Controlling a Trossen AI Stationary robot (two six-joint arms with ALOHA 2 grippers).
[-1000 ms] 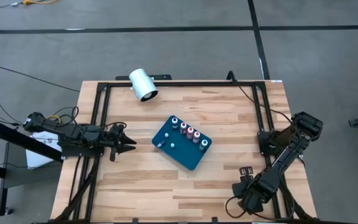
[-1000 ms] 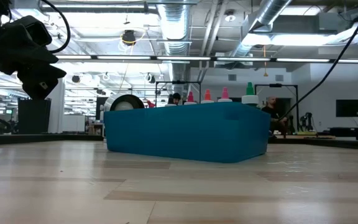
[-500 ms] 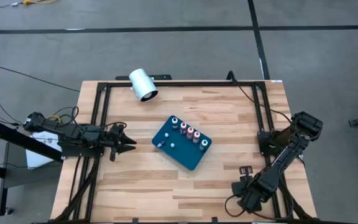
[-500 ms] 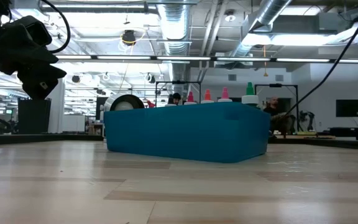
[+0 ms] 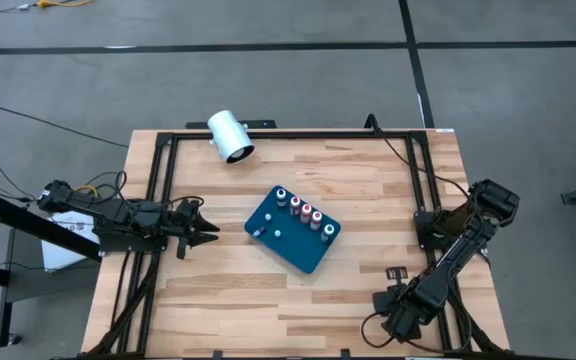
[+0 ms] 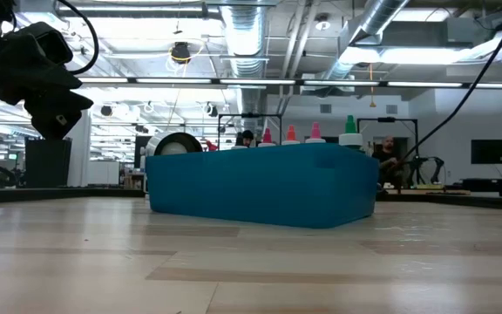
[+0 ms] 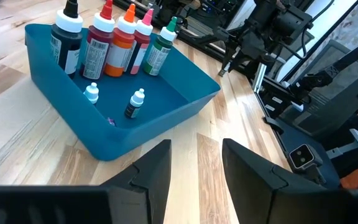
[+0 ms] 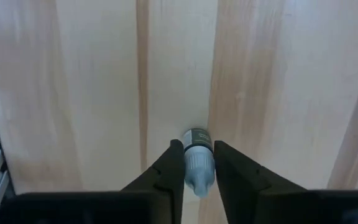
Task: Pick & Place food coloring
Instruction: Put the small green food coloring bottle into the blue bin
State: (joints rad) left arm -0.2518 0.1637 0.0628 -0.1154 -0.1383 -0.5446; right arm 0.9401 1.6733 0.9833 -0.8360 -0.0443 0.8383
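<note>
A tiny food coloring bottle [image 8: 197,155], with a pale blue cap and a dark body, stands between the fingers of my right gripper [image 8: 197,149] near the table's near right corner [image 5: 396,273]. The teal tray [image 5: 298,255] in the middle of the table holds several upright bottles [image 7: 114,43] along one wall. Two tiny bottles [image 7: 135,102] stand on the tray's floor. My left gripper [image 5: 208,228] waits open and level at the table's left side, pointing at the tray. My right gripper pinches the tiny bottle's pale cap [image 8: 197,169] between its two fingers, coming from above and pointing down. The dark body [image 8: 196,135] shows beyond the fingertips against the wooden table. Whether the bottle stands on the table or lies on it, I cannot tell.
A white cylinder [image 5: 230,136] lies at the table's far edge, left of the middle. Black frame rails [image 5: 158,200] run along the table's sides. Bare wood [image 5: 268,300] lies between the tray and the near edge.
My right gripper has stayed where it was, and in the high view its fingers have drawn together from wide apart to narrow. Nothing else has moved.
</note>
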